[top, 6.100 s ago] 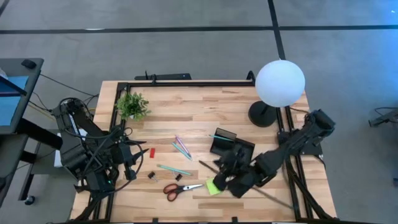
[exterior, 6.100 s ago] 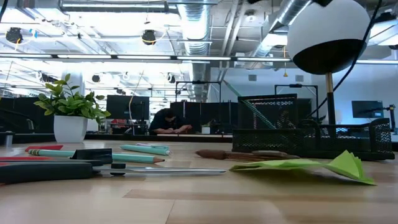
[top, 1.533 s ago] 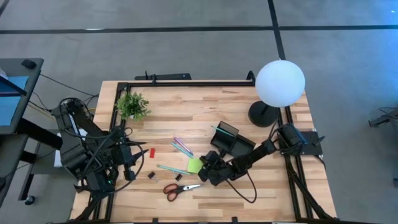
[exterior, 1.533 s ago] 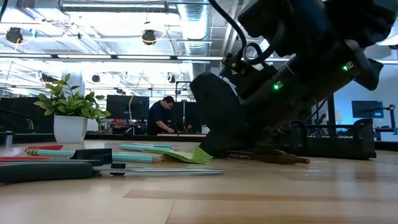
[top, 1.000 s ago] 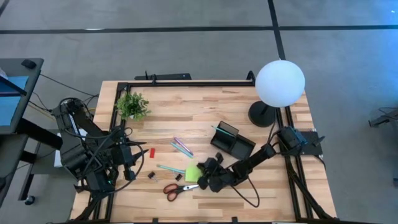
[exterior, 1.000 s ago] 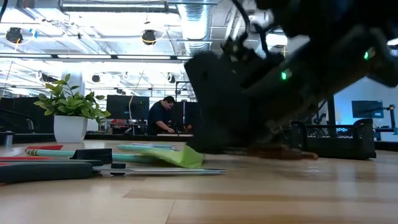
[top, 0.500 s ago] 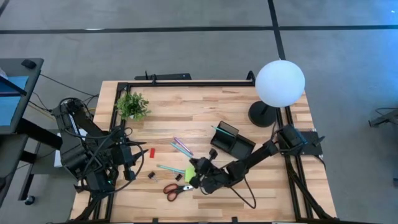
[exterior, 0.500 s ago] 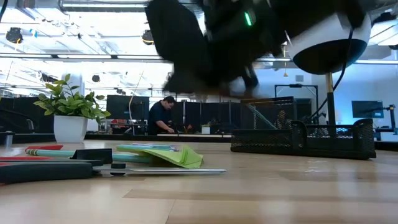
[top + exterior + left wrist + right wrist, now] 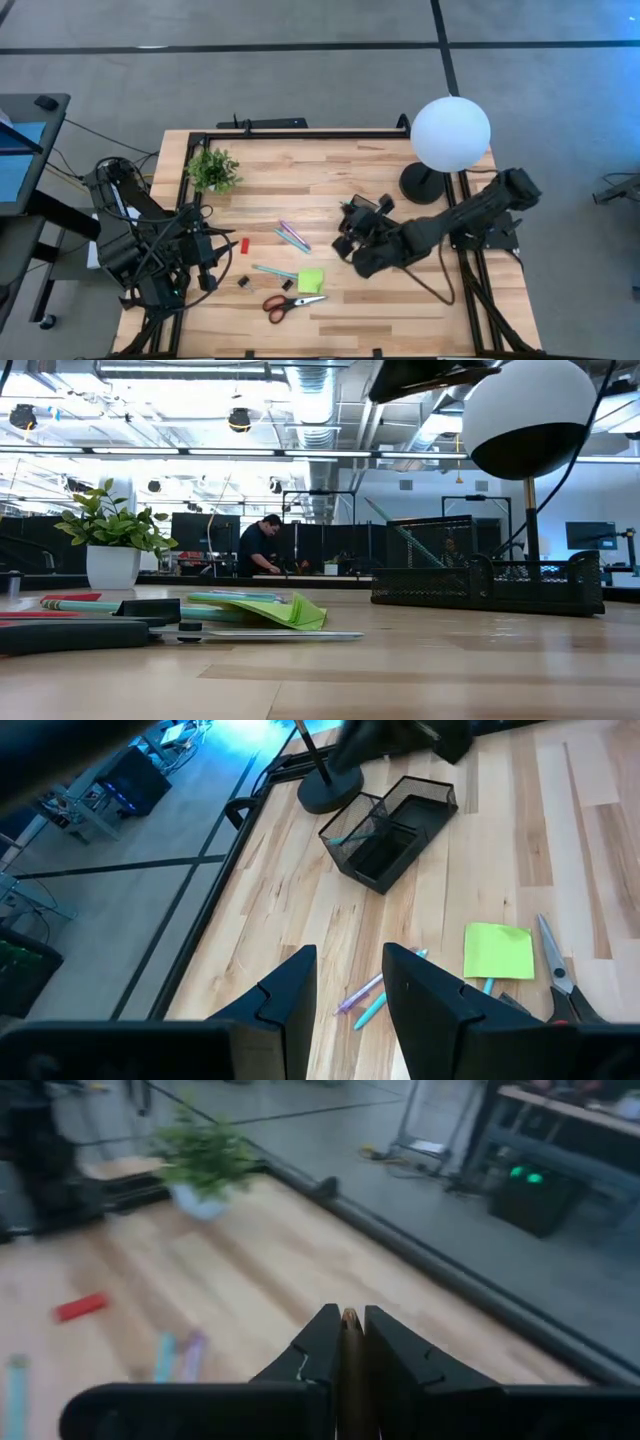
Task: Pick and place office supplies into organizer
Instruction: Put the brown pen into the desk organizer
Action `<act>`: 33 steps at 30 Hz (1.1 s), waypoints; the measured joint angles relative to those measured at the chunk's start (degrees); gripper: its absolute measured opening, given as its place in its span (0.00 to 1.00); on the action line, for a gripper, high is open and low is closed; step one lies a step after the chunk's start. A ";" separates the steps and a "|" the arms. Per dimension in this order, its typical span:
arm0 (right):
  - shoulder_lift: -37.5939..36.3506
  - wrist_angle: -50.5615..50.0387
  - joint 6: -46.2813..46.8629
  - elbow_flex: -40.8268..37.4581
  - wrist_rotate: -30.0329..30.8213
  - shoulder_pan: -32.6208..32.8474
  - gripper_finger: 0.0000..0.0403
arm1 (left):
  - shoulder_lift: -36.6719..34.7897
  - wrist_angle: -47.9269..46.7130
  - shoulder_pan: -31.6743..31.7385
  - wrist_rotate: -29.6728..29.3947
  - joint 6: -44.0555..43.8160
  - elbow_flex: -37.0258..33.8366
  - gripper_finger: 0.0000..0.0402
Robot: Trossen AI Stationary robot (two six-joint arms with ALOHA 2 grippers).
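Wooden desk (image 9: 300, 190): right hand (image 9: 347, 232) pinches a thin brown pencil (image 9: 349, 1323) just over the organizer (image 9: 362, 222), left hand (image 9: 348, 982) parted, parked far off at left edge.

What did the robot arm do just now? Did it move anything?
The right gripper picked the dark pen up off the table and lifted it; it now pinches it above the organizer. On the way it pushed the green sticky-note pad leftward, next to the scissors. The left gripper, the plant and the scissors stayed put.
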 joint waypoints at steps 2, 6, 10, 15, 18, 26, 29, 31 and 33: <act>-0.16 -1.34 0.00 0.00 1.88 -0.91 0.07 | 0.02 0.00 0.02 -0.02 0.01 0.00 0.28; 2.12 -1.70 0.76 0.04 5.32 -3.42 0.06 | 0.02 0.00 0.02 -0.04 0.04 0.00 0.28; 6.74 -2.78 5.61 -0.07 9.20 -6.02 0.09 | 0.02 0.00 0.02 -0.03 0.15 0.00 0.28; 10.25 -12.36 19.88 -0.07 11.51 -8.19 0.07 | 0.02 0.00 0.02 1.32 0.21 0.00 0.28; 10.55 -21.36 30.72 -0.08 12.36 -8.80 0.06 | 0.02 0.00 0.02 2.01 0.66 0.00 0.28; 10.55 -22.21 34.18 -0.08 15.37 -10.89 0.07 | 0.03 0.01 0.02 0.88 1.60 0.00 0.28; 10.49 -19.66 34.17 -2.21 15.52 -12.49 0.07 | 0.04 0.01 0.02 0.99 1.30 0.00 0.28; 10.49 -15.86 34.17 -5.00 14.90 -13.32 0.07 | 0.07 0.00 0.02 1.37 1.27 0.00 0.28; 10.49 -12.43 34.17 -7.94 14.62 -13.67 0.07 | 0.07 0.01 0.01 1.57 1.20 0.00 0.28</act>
